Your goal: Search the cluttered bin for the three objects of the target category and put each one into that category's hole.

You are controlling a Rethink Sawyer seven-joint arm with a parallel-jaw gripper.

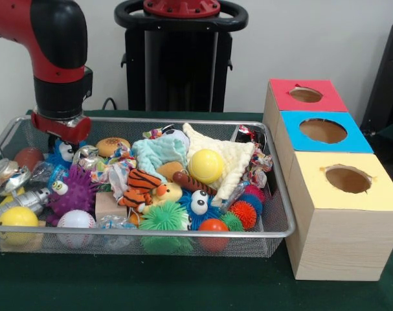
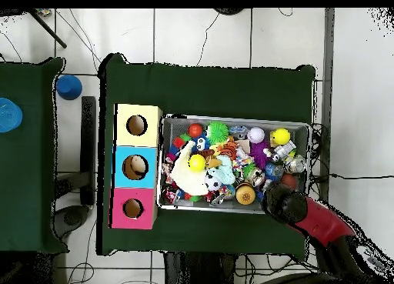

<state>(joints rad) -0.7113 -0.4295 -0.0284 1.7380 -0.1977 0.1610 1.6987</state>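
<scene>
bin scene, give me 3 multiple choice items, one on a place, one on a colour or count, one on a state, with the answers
1. Where in the front view is the arm lowered into the wire bin?
A. its left end
B. its middle
C. its right end

2. What colour tops the box nearest the front-view camera?
A. red
B. blue
C. yellow

3. How does the plain yellow ball in the middle of the bin sit?
A. on top of the pile, resting on the cream cloth
B. buried under toys
C. held in the gripper

Answers:
1. A, the arm's end comes down over the bin's left end, beside the purple spiky toy.
2. C, the yellow-topped box is nearest, with blue, then red behind it.
3. A, the ball lies uncovered on the cloth, far from the arm.
</scene>
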